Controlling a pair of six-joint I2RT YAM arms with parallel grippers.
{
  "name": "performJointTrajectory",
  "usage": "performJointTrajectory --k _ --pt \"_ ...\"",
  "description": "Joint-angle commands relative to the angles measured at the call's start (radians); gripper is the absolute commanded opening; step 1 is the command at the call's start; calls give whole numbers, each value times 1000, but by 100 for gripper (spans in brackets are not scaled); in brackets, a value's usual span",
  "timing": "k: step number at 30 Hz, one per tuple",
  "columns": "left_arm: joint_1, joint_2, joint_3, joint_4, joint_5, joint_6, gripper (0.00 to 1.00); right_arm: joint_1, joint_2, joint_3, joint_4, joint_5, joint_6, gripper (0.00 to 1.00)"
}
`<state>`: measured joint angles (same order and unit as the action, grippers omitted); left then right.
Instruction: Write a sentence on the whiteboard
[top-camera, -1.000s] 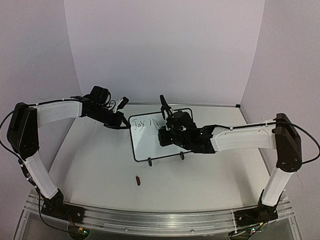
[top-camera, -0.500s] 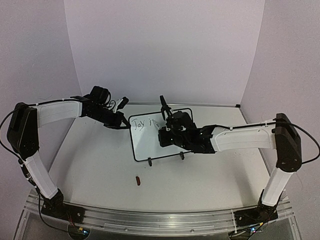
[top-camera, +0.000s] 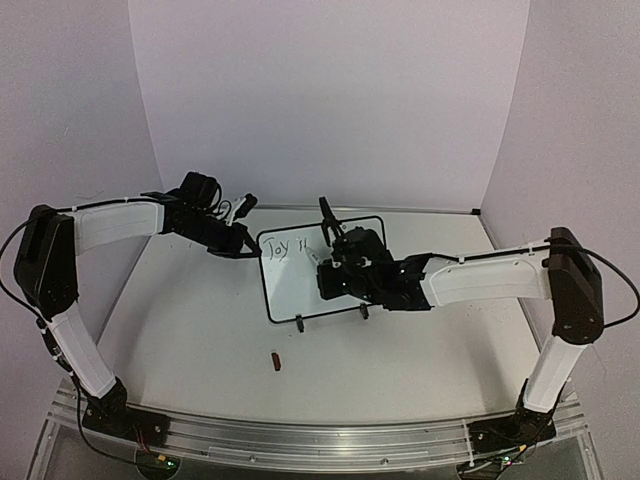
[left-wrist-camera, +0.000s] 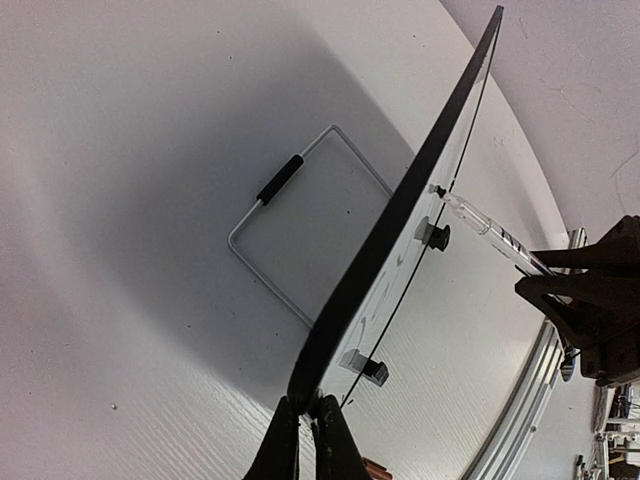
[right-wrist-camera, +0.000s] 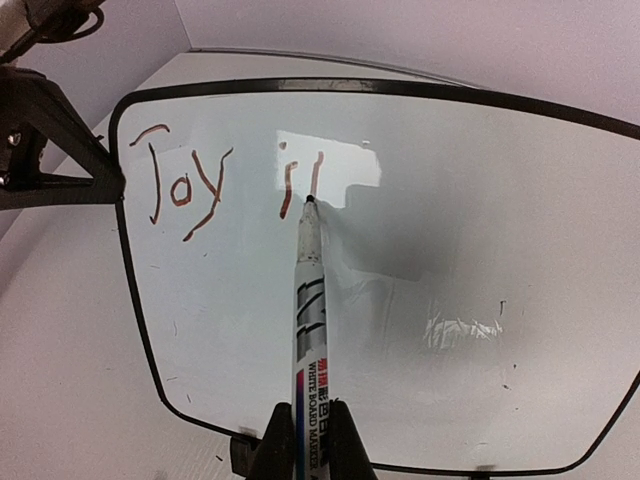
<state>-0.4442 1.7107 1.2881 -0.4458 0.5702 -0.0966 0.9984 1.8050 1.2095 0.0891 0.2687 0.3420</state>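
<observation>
On table (top-camera: 180, 330) before whiteboard (top-camera: 290, 285): small red cap (top-camera: 275, 361), well apart.

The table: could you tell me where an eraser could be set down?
Bare table lies left and right of the small red object. Crowded at the whiteboard: left gripper clamps its edge, right gripper holds the marker.

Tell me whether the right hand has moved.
Yes, slightly: the right hand shifted down the whiteboard, toward its lower frame edge.
</observation>
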Motion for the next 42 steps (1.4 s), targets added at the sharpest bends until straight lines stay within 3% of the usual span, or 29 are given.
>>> performJointTrajectory --k 1,23,42 --pt "-4 -9 32 -25 -19 33 0 5 -14 2 -9 36 18 0" --pt "-6 -11 32 -26 -19 34 0 4 38 79 0 91 -20 0" --pt "-6 -15 31 -27 -21 37 0 4 8 49 -17 133 4 0"
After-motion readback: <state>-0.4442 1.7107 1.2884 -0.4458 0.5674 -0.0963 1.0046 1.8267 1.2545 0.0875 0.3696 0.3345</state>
